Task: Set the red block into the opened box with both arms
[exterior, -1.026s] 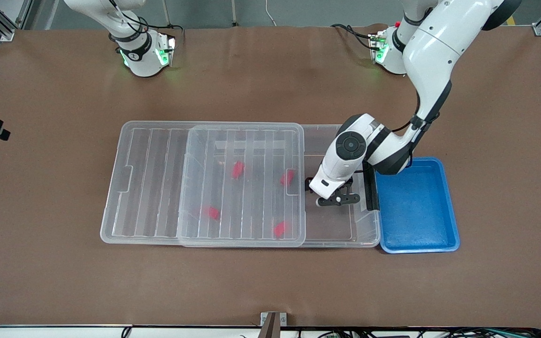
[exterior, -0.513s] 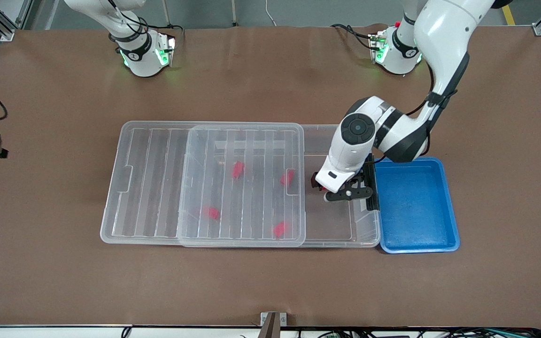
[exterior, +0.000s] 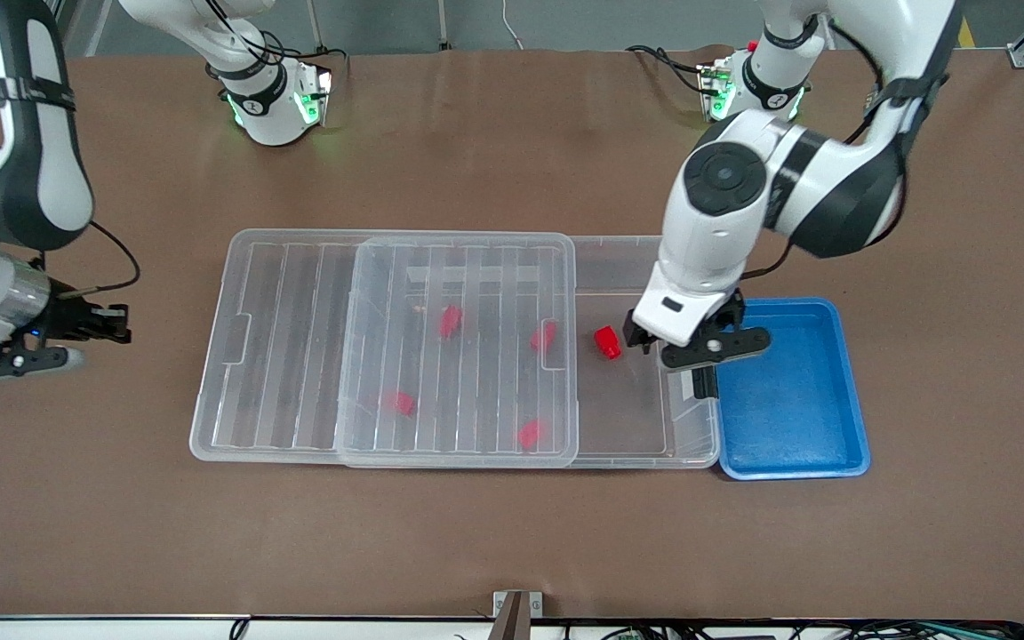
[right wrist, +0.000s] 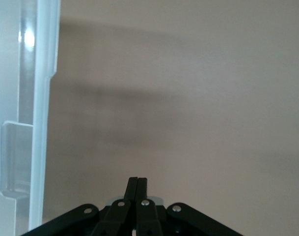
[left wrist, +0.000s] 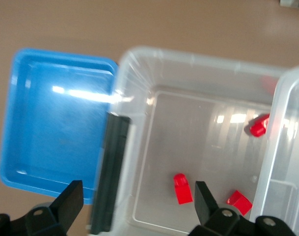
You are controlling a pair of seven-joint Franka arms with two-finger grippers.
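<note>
Now: block dropped in the box, left gripper lifted clear

Only the uncovered end of the opened box (exterior: 645, 427), beside the blue tray (exterior: 788, 400), gives room; the ribbed lid (exterior: 459, 351) covers the rest. One second ago the left gripper (exterior: 699, 342) sat low inside that gap; now it hangs over the box's rim by the black clasp (left wrist: 109, 177), fingers spread wide and empty. A red block (exterior: 606, 342), small and bright, lies bare on the box floor. Meanwhile the right gripper (exterior: 99, 322) has come into view over bare table (exterior: 512, 533), pinched shut on nothing
</note>
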